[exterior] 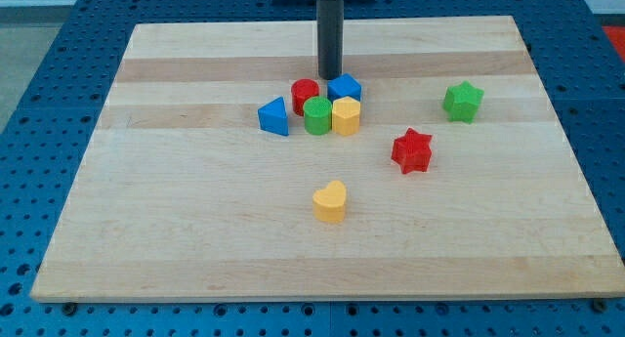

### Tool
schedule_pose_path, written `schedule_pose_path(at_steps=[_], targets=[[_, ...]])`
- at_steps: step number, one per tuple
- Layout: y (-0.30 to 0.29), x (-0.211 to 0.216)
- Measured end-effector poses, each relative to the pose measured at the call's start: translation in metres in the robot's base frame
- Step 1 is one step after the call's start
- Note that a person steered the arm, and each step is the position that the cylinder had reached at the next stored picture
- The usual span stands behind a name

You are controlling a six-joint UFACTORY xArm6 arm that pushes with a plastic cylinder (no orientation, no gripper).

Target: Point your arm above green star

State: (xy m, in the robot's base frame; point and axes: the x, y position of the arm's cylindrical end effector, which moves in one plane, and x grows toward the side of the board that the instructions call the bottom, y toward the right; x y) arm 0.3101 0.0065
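Observation:
The green star [463, 102] lies on the wooden board [195, 230] at the view's right, a little above the middle. My tip [329, 77] is at the end of the dark rod near the view's top centre, well to the left of the green star. It stands just above a cluster of blocks, between the red cylinder [305, 93] and the blue block [344, 87].
The cluster also holds a green cylinder [317, 115], a yellow block [346, 115] and a blue triangle [275, 116]. A red star [412, 150] lies below and left of the green star. A yellow heart [330, 201] lies lower, near the centre.

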Motion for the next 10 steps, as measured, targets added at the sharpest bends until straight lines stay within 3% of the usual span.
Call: schedule_pose_path(at_steps=[2,8,10], targets=[[0.044,0.000],[0.059,-0.001],[0.106,-0.001]])
